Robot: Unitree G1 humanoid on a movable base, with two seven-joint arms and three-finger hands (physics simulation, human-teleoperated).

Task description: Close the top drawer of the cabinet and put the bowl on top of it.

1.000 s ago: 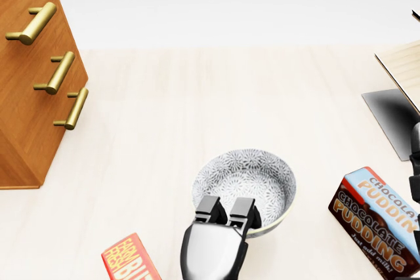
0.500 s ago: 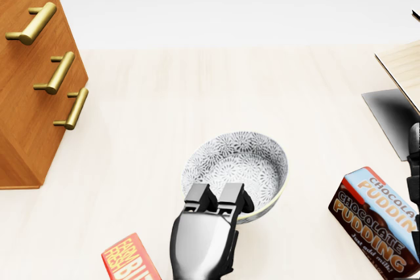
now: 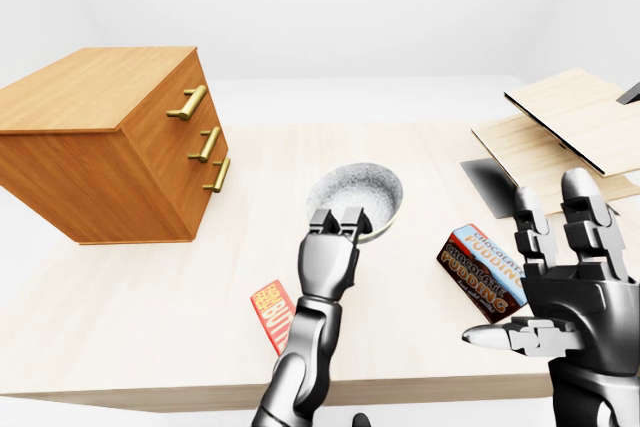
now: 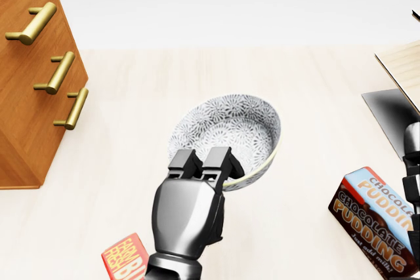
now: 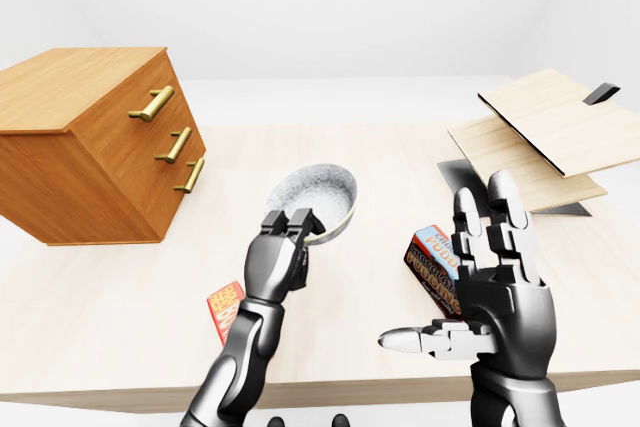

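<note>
The white bowl [image 4: 226,129] with a grey flower pattern is tilted and looks raised a little off the table [image 3: 150,277]. My left hand [image 4: 200,162] is shut on its near rim, seen low in the middle of the head view. The wooden cabinet [image 3: 110,137] stands at the left. Its three brass-handled drawers sit flush, including the top drawer [image 3: 187,102]. My right hand [image 5: 490,267] hovers open at the lower right, fingers spread, holding nothing.
A chocolate pudding box [image 4: 377,221] lies right of the bowl. A red butter box [image 4: 128,260] lies by my left wrist. Pale wooden boards [image 3: 570,127] and a dark grey sheet [image 4: 390,116] fill the table's right side.
My left hand has moved up and left in the head view, carrying the bowl with it. The bowl has tipped further. The camera has not moved.
</note>
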